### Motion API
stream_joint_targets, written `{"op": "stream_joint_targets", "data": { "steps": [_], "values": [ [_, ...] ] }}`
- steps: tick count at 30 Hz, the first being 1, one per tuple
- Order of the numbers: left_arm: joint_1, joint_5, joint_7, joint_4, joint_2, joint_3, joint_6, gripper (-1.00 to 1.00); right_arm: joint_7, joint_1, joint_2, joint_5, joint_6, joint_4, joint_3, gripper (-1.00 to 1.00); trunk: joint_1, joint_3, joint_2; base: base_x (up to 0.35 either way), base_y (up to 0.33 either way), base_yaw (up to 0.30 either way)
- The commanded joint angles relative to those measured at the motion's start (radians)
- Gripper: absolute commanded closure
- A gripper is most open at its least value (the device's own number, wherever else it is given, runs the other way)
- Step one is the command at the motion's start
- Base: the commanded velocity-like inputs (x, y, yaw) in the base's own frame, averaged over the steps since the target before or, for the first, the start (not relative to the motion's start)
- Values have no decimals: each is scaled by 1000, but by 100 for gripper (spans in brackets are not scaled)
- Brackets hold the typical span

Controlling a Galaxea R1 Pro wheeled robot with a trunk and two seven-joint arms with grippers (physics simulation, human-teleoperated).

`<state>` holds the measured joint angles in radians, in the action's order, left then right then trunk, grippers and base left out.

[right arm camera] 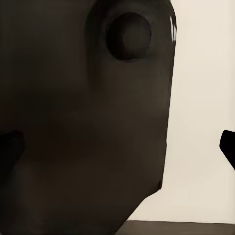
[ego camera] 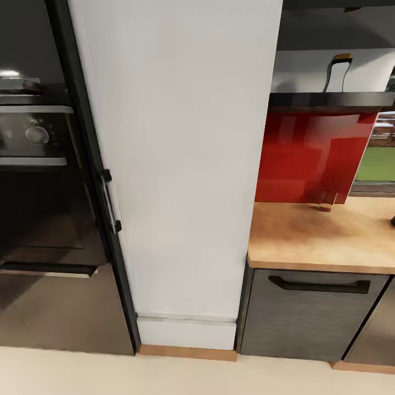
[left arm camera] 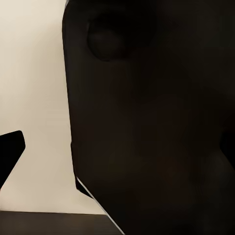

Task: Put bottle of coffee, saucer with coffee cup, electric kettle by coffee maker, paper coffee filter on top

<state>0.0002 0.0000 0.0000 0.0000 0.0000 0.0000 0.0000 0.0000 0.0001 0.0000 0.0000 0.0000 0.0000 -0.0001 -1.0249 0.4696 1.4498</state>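
The bottle of coffee (ego camera: 336,74), dark and slanted with a white label and a yellow cap, stands on the kitchen shelf (ego camera: 329,101) above the red panel at the upper right. Below them lies the light wood kitchen countertop (ego camera: 307,236). The coffee maker, paper coffee filter, saucer, coffee cup and electric kettle are out of view. My left gripper (left arm camera: 117,147) and right gripper (right arm camera: 117,147) hang open close to dark parts of my own body, over pale floor. A black fingertip (left arm camera: 10,152) and another fingertip (right arm camera: 228,147) sit at the frame edges.
A tall white cabinet (ego camera: 181,164) with a black handle (ego camera: 109,200) stands straight ahead. A black built-in oven (ego camera: 38,164) is to its left. A small brown piece (ego camera: 326,207) rests on the counter by the red panel (ego camera: 312,153). Dark grey cabinet fronts (ego camera: 312,312) stand under the counter.
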Motion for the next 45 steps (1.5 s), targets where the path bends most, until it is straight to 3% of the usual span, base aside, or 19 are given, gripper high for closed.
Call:
{"op": "stream_joint_targets", "data": {
  "steps": [1, 25, 28, 37, 38, 45],
  "values": [
    [0, 0, 0, 0, 0, 0, 0, -100, 0, 0, 0, 0, 0, 0, 0, -100, 0, 0, 0, 0, 0, 0],
    [4, 0, 0, -8, -2, -3, -3, -100, 0, -6, 8, -3, 6, 2, -3, -100, 0, 0, 0, 0, 0, 0],
    [22, -2, -1, -25, -8, 1, 0, -100, 0, -24, -6, -1, 4, -13, -2, -100, 0, 0, 0, 0, 0, 0],
    [37, -4, -2, -75, 12, 2, 10, -100, 2, -75, -38, -2, 4, -65, -3, -100, 0, 0, 0, 0, 0, 0],
    [37, -4, -2, -420, 13, 2, 10, -100, 1, -141, -39, -2, 4, -307, -3, -100, 0, 0, 0, 0, 0, 0],
    [38, -6, -1, -478, 14, -1, 8, -100, 0, -145, -48, -1, 3, -343, -3, -100, 0, 0, 0, 0, 0, 0]
  ]
}}
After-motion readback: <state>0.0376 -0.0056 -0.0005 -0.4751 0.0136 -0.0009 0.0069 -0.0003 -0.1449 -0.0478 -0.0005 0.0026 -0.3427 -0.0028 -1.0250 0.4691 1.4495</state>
